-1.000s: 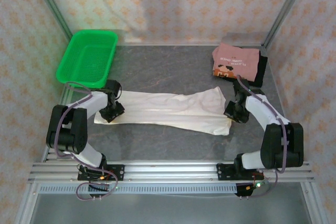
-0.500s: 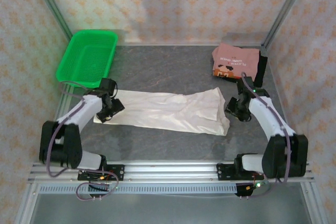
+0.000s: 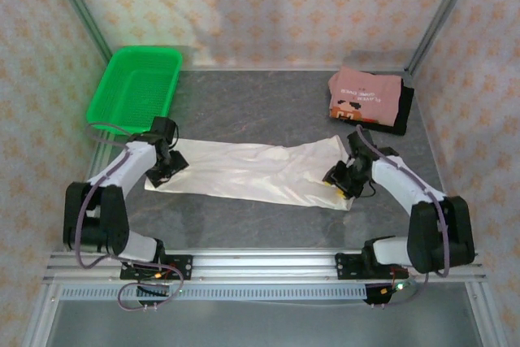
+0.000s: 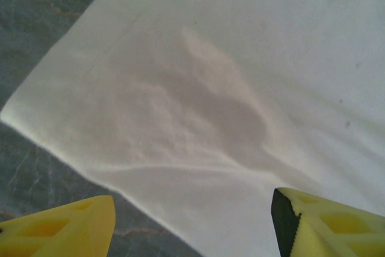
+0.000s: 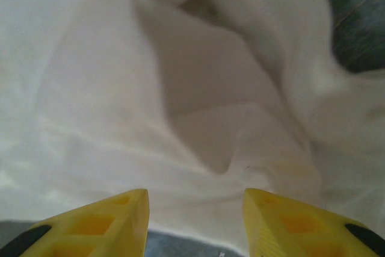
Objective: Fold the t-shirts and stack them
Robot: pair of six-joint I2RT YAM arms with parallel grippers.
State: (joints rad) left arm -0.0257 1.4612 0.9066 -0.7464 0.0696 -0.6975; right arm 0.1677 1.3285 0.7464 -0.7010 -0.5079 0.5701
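The cream-white t-shirt (image 3: 252, 172) lies folded into a long strip across the middle of the table; it also spreads through the left wrist view (image 4: 228, 88) and the right wrist view (image 5: 180, 88). My left gripper (image 3: 160, 170) stands open over the strip's left end, its yellow fingers (image 4: 60, 230) straddling the near edge. My right gripper (image 3: 339, 180) is open over the rumpled right end, fingers (image 5: 90, 224) wide with cloth between and below them. The dusty-pink printed tee (image 3: 364, 96) sits folded on the black tee (image 3: 404, 109) at the back right.
A green mesh basket (image 3: 136, 89) stands at the back left. Dark grey tabletop (image 3: 252, 115) lies between the strip and the back wall. Frame posts rise at both back corners; the rail runs along the near edge.
My right gripper swung left from beside the shirt onto its right end. My left gripper shifted a little left and back along the left end. The shirt's right end is more bunched.
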